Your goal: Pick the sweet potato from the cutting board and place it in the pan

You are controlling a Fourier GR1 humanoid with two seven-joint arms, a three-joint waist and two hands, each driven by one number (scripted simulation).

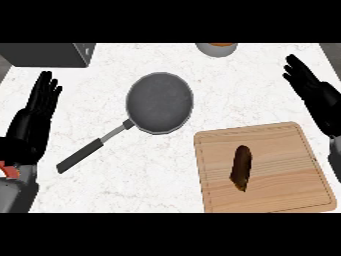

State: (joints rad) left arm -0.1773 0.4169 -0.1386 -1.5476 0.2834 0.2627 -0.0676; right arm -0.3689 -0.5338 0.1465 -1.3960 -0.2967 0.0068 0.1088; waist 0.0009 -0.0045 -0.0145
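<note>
The sweet potato (241, 167) lies on the wooden cutting board (291, 190), at the right of the white table (129, 190). The pan (159, 102) sits apart, up and to the left. The left hand (38, 112) and right hand (317, 95) are spread at the sides, fingers straight, holding nothing. The round thing (217, 48) at the far edge may be a bowl.

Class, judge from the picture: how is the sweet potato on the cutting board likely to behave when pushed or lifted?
The sweet potato looks long and rounded, so it would probably roll sideways if nudged on the flat cutting board. It lies as one solid piece, so likely stiff, not floppy.
</note>
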